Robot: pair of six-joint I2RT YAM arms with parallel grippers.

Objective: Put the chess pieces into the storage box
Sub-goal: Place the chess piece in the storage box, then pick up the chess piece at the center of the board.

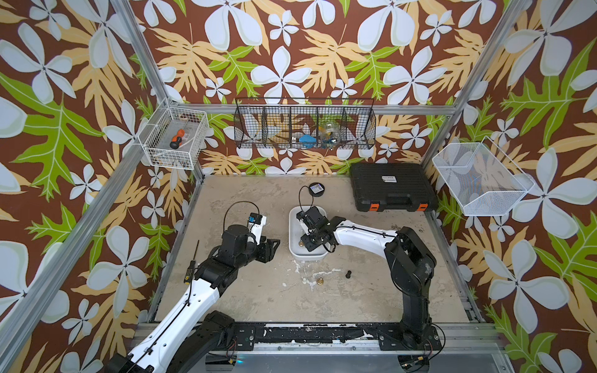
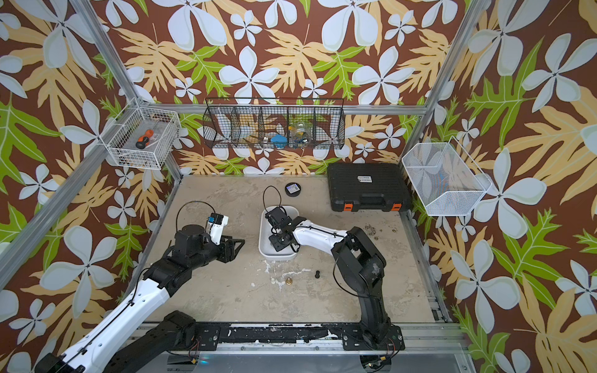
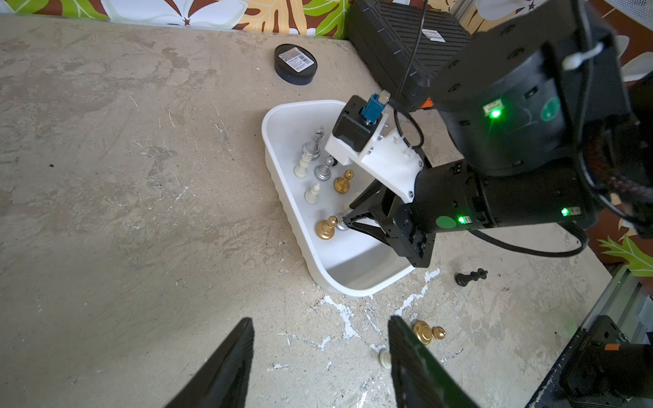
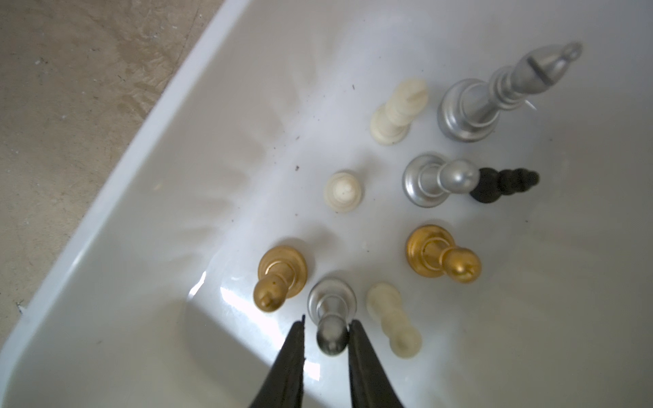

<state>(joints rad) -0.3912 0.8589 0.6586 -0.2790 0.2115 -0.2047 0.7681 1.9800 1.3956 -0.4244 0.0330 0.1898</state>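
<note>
- on the table just off the near side of the box (image 1: pixel 307 257): three chess pieces not yet in. a gold pawn (image 1: pixel 320 281) tipped on its side, a small cream piece (image 1: pixel 304 281) close by it, a black piece (image 1: pixel 348 274) lying a little apart.
- risk there: round and toppled, so likely to roll or squirt out of a pinch. cream one easy to lose among the white flecks on the table.
- beside the box, level with its near end: left gripper (image 3: pixel 319 319), jaws spread wide, nothing between them.
- inside the box, near end: right gripper (image 4: pixel 327 319), tips parted only a sliver around the head of an upright silver pawn (image 4: pixel 332 303). one tip against it, a thin gap at the other, base down on the box floor. reads as a let-go, not a carry.
- risk here: pulling out with a tip rubbing the head could tip that pawn into the gold one (image 4: pixel 281 275) and the cream one (image 4: pixel 392 318) right beside it.
- deeper in the box: six more pieces, silver, gold, cream and black, apparently all upright.
- beyond the far end of the box: a black puck (image 1: pixel 316 188), then a black case (image 1: pixel 391 187). not part of the job.
</note>
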